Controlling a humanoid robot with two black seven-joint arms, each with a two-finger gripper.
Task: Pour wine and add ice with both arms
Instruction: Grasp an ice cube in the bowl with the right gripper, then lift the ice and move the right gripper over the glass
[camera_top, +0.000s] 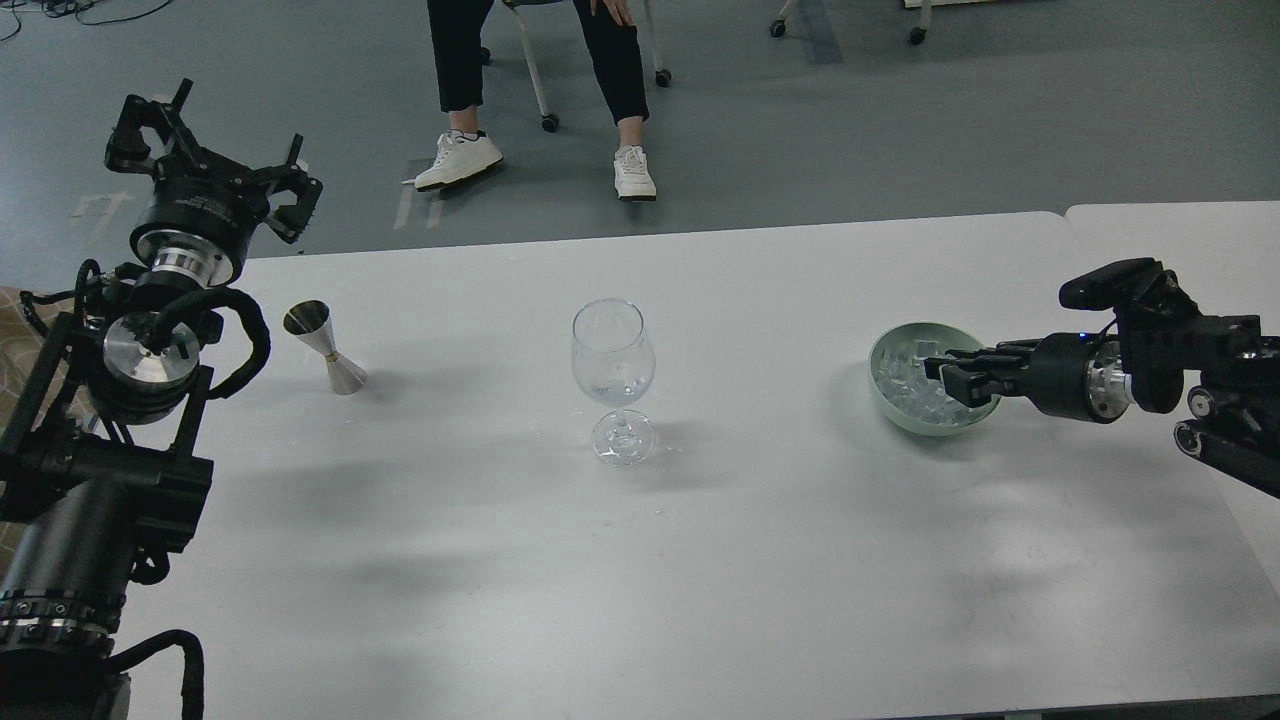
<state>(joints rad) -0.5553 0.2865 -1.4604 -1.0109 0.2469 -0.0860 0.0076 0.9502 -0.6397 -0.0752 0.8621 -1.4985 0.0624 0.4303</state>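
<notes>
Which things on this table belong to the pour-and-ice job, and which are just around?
Job:
- clear stemmed wine glass
- small steel hourglass-shaped jigger
- pale green bowl of clear ice cubes
- right gripper, over the bowl
- left gripper, raised

Just around:
- seated person's legs in white sneakers
- wheeled chair

view: head, single; faces forward and down; covers white table (700, 560) and floor (900, 120) beyond

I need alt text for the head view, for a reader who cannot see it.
On a white table, the right gripper reaches into a pale green bowl of ice. A stemmed glass stands at the centre, a metal jigger to its left; the left gripper is raised, open.
</notes>
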